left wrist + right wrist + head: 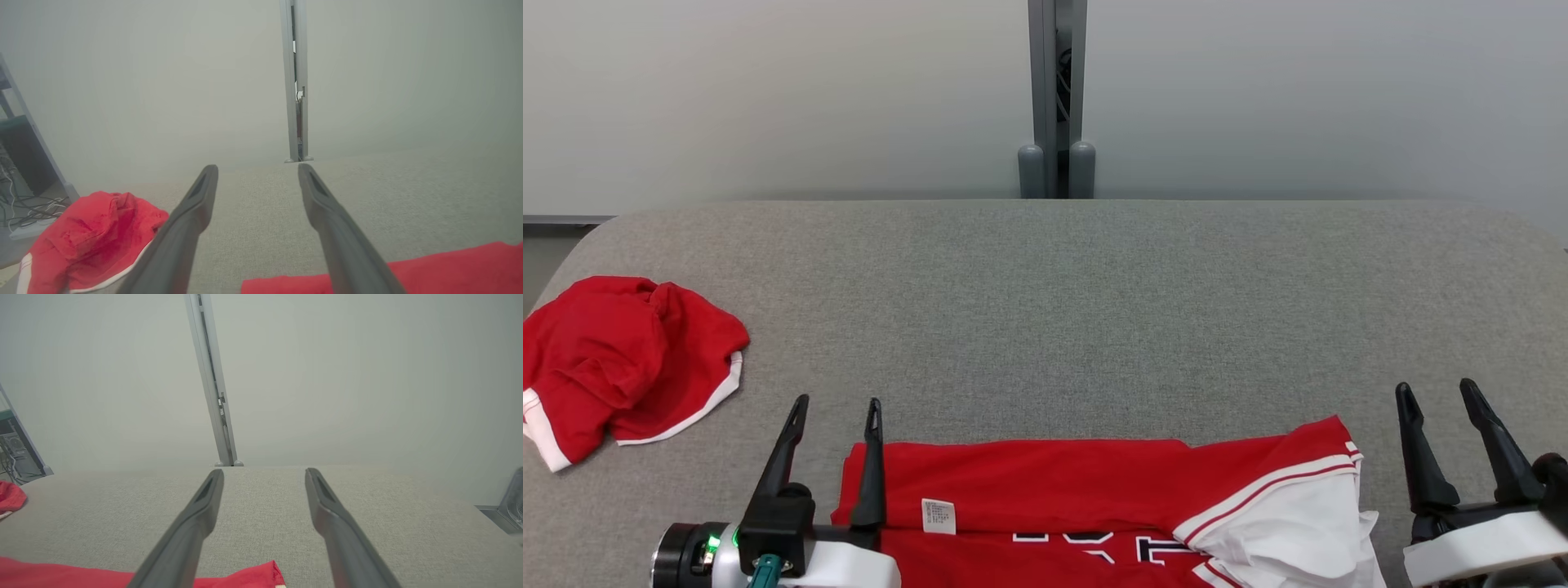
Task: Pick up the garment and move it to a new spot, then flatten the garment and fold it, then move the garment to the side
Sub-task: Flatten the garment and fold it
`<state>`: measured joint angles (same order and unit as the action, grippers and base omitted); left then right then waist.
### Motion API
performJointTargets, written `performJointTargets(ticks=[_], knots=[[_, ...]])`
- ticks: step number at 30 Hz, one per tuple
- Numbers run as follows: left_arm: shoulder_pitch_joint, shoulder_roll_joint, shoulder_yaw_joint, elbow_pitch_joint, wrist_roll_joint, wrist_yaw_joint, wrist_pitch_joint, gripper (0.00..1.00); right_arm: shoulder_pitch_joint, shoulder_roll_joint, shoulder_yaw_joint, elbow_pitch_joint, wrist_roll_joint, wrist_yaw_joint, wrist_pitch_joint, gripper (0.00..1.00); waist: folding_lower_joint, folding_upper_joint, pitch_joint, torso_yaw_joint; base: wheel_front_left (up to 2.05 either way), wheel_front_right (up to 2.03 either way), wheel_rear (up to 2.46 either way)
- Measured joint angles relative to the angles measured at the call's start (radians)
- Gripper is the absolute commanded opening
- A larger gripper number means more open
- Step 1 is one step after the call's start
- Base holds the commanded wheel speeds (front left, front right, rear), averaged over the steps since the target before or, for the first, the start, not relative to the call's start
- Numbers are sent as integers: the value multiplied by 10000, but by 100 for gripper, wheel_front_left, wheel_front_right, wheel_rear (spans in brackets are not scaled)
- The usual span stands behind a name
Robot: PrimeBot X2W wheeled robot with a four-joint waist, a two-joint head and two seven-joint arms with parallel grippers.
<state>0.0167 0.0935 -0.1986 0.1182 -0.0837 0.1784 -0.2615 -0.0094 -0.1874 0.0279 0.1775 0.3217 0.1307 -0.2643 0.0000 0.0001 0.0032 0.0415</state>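
One flat red garment [1054, 482], woven tabletop [1094, 310]

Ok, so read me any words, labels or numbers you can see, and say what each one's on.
White tag on the folded red garment: print too small to read.
Dark white-edged lettering on the same garment: partly covered by the folded-over cloth, unreadable.
Crumpled red garment: no text seen.

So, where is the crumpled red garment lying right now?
In the head view the crumpled red garment lies at the left edge of the grey surface, left of the left gripper and apart from the flat red shirt.
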Motion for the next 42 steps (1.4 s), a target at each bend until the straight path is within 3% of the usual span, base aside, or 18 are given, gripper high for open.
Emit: performJointTargets(ticks=[6, 8, 12, 20, 26, 42], knots=[[14, -205, 341, -48, 188, -291, 0, 100, 166, 84, -136, 94, 102, 0, 0, 100, 0, 0, 83, 41, 0, 0, 0], [-2, -268, 497, -46, 236, -382, 0, 100, 204, 128, -140, 368, 608, 0, -2, 100, 0, 0, 111, 39, 0, 0, 0], [0, -362, 646, -19, 309, -514, 0, 100, 465, -77, 357, 1668, 1204, -2, 0, 100, 0, 0, 139, 26, 0, 0, 0], [-7, -407, 794, 94, 399, -719, 0, 100, 168, -238, 1494, 3756, 3555, -2, 38, 100, 0, 0, 309, 61, 0, 0, 0], [-42, -418, 863, 119, 485, -819, 0, 100, -284, -477, 2410, 4195, 4870, -2, 42, 100, 0, 0, 449, 100, 0, 0, 0], [-220, -431, 966, 171, 585, -978, 0, 100, -1053, -963, 4543, 4702, 6949, -4, -65, 100, 0, 0, 667, 313, 0, 0, 0]])
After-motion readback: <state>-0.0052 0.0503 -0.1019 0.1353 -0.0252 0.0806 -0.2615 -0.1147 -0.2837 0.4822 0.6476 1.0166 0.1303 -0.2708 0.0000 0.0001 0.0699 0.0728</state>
